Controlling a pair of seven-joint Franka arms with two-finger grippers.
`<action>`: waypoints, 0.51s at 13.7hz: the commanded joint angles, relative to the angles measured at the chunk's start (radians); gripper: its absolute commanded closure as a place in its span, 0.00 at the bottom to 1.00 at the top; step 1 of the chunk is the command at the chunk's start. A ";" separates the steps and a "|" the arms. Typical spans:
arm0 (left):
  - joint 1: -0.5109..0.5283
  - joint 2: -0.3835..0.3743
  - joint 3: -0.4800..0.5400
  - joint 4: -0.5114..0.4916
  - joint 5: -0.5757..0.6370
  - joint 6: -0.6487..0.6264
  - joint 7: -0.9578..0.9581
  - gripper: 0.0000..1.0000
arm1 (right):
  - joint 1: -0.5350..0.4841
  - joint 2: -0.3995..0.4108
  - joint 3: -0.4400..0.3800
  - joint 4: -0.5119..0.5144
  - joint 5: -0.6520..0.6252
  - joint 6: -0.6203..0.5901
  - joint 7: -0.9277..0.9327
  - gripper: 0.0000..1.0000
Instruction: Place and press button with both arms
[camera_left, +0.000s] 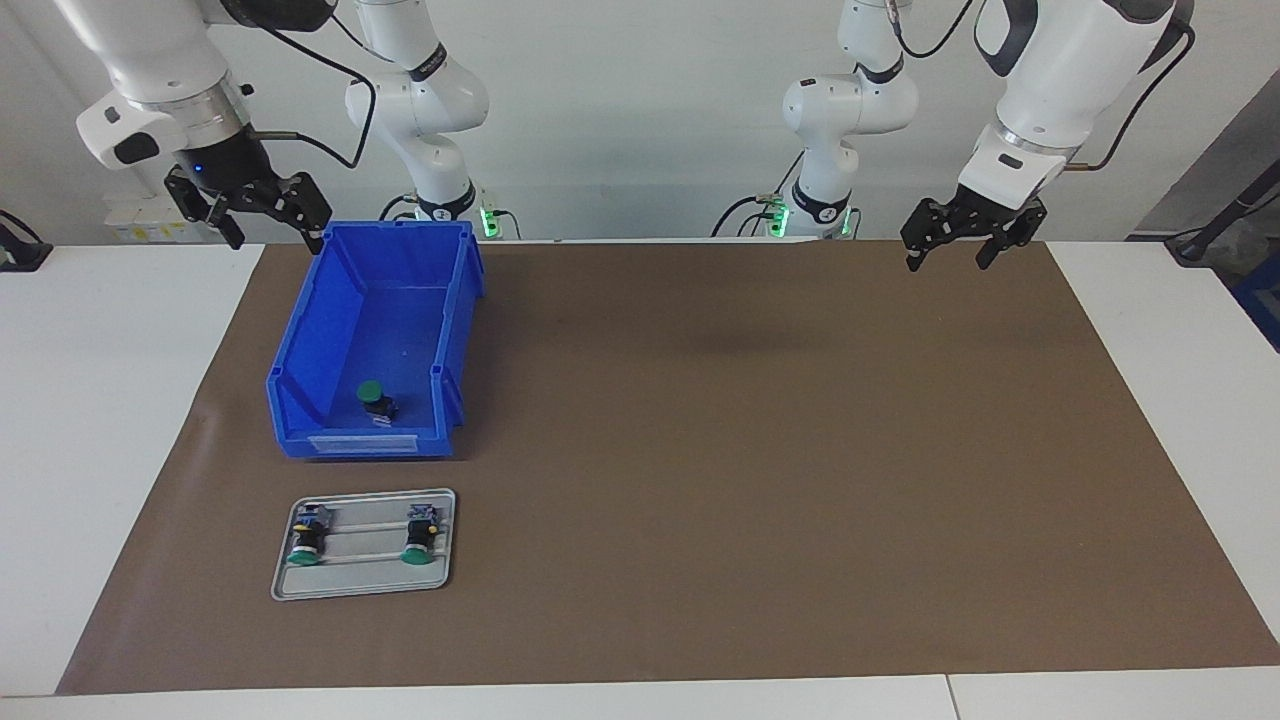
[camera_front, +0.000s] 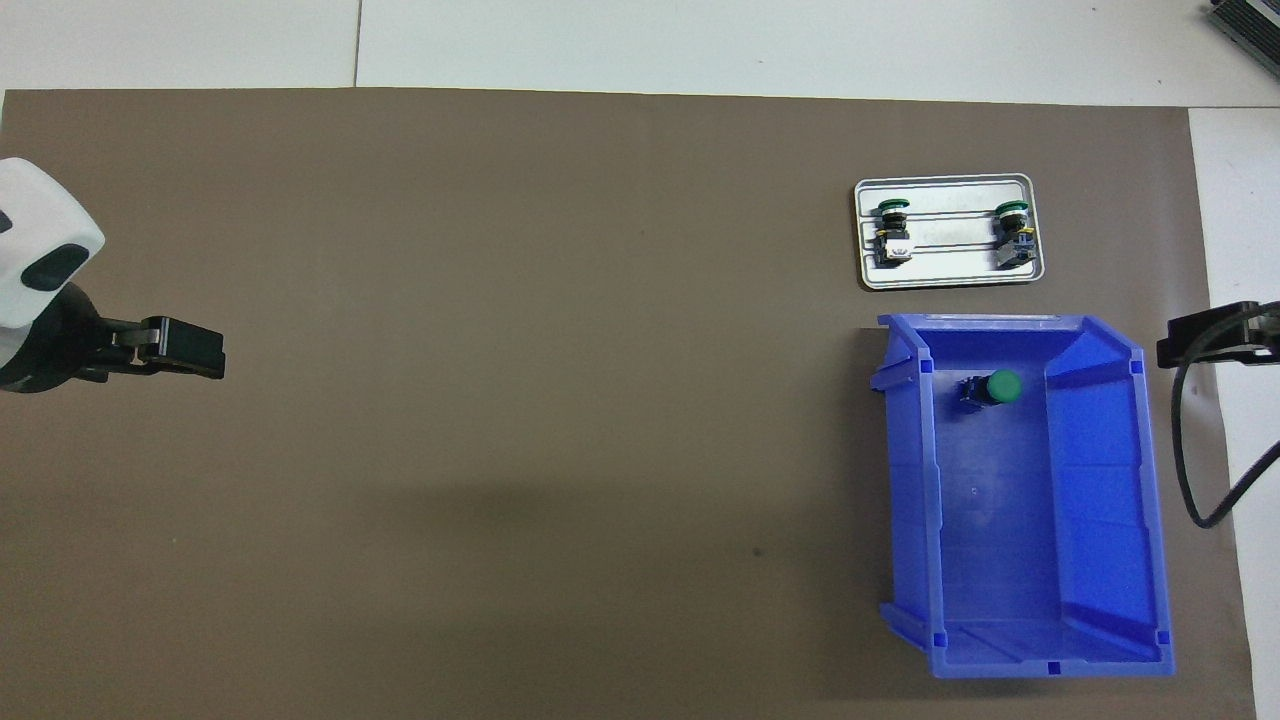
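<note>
One green-capped button (camera_left: 374, 399) (camera_front: 996, 387) lies inside the blue bin (camera_left: 312, 330) (camera_front: 1100, 520), at the end of the bin farthest from the robots. Two more buttons (camera_left: 304, 537) (camera_left: 420, 536) lie on their sides on a grey tray (camera_left: 360, 586) (camera_front: 945, 279), farther from the robots than the bin. My right gripper (camera_left: 272, 228) (camera_front: 1200, 345) hangs open in the air beside the bin's outer wall, holding nothing. My left gripper (camera_left: 950, 255) (camera_front: 186, 347) waits open and empty above the mat at the left arm's end.
A brown mat (camera_left: 760, 450) covers most of the white table (camera_left: 110, 400). A black cable (camera_front: 1195, 470) trails from the right wrist next to the bin. The bin's tall walls surround the button in it.
</note>
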 joint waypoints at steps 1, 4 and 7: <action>0.007 -0.032 0.002 -0.038 -0.011 0.021 0.009 0.00 | -0.003 -0.006 -0.001 -0.014 -0.013 0.011 -0.040 0.00; 0.007 -0.032 0.002 -0.038 -0.011 0.021 0.009 0.00 | -0.007 -0.005 -0.001 -0.012 -0.004 0.011 -0.043 0.00; 0.007 -0.032 0.002 -0.038 -0.011 0.021 0.009 0.00 | -0.001 -0.008 -0.001 -0.014 0.006 0.010 -0.040 0.00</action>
